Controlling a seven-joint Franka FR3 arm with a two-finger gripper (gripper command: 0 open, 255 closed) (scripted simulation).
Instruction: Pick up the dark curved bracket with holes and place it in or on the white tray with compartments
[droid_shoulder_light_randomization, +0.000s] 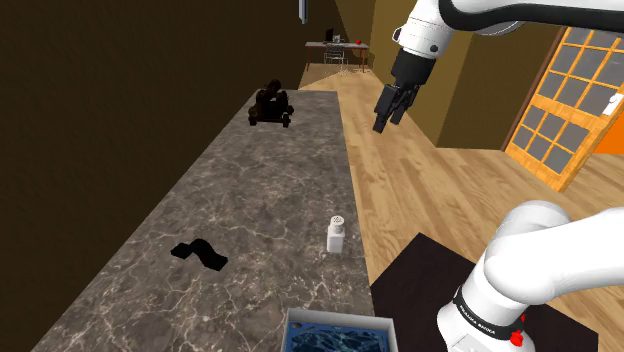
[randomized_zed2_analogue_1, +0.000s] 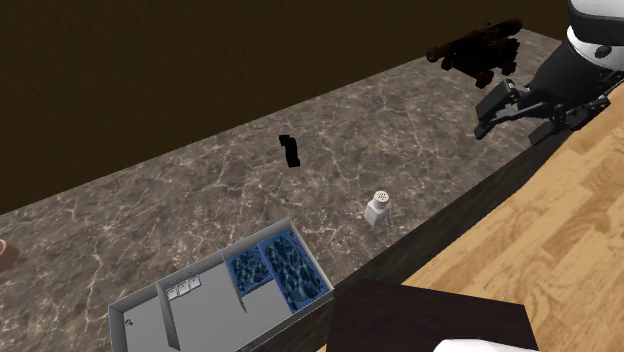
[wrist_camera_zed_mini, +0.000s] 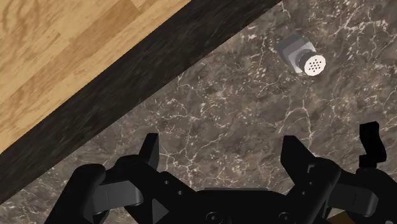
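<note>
The dark curved bracket (droid_shoulder_light_randomization: 198, 252) lies flat on the marbled counter, near the wall side; it also shows as a small black shape (randomized_zed2_analogue_1: 290, 150) mid-counter. The compartment tray (randomized_zed2_analogue_1: 140, 318) has pale grey walls and two blue-patterned cells, and sits at the counter's near end (droid_shoulder_light_randomization: 289, 328). My black gripper (droid_shoulder_light_randomization: 388, 120) hangs open high above the counter's floor-side edge, far from the bracket, with nothing between its fingers. In the wrist view the gripper (wrist_camera_zed_mini: 222, 156) looks down on the counter, with the bracket (wrist_camera_zed_mini: 372, 145) just outside one finger (wrist_camera_zed_mini: 294, 153).
A small white shaker (droid_shoulder_light_randomization: 337, 233) stands near the counter's floor-side edge, between bracket and gripper (randomized_zed2_analogue_1: 377, 208) (wrist_camera_zed_mini: 302, 56). A dark wheeled object (droid_shoulder_light_randomization: 270, 105) sits at the counter's far end. Wooden floor runs alongside. The dark stand (droid_shoulder_light_randomization: 420, 285) is beside the tray.
</note>
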